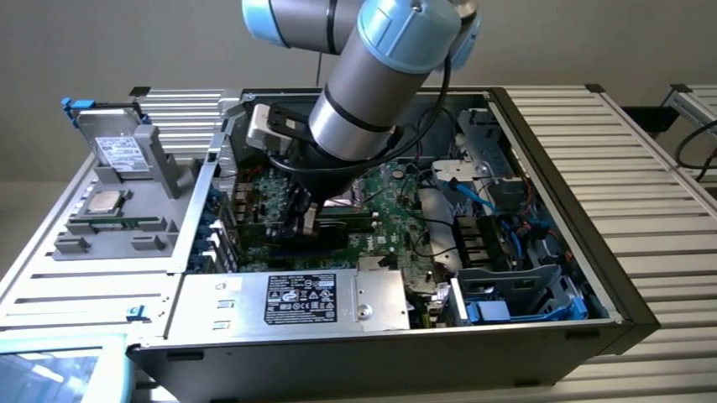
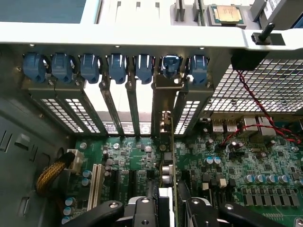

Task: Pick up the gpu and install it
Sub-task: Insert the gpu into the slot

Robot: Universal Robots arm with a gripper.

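1. Black two-fingered hand point(image 2: 166, 208), partly closed, grips the gpu point(image 2: 168, 161): a green card seen edge-on, upright, with a silver end bracket.
2. Card is already picked up and sits inside the open black computer case point(image 1: 560, 168), over the large green motherboard point(image 2: 265, 165).
3. Bracket lines up with a rear slot opening under the blue plastic clips point(image 2: 170, 66).
4. Can't tell whether it's fully seated; judged nearly installed, with hand not yet let go.

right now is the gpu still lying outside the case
No, the gpu stands on edge inside the case between the gripper's fingers, its bracket up at the rear slot openings.
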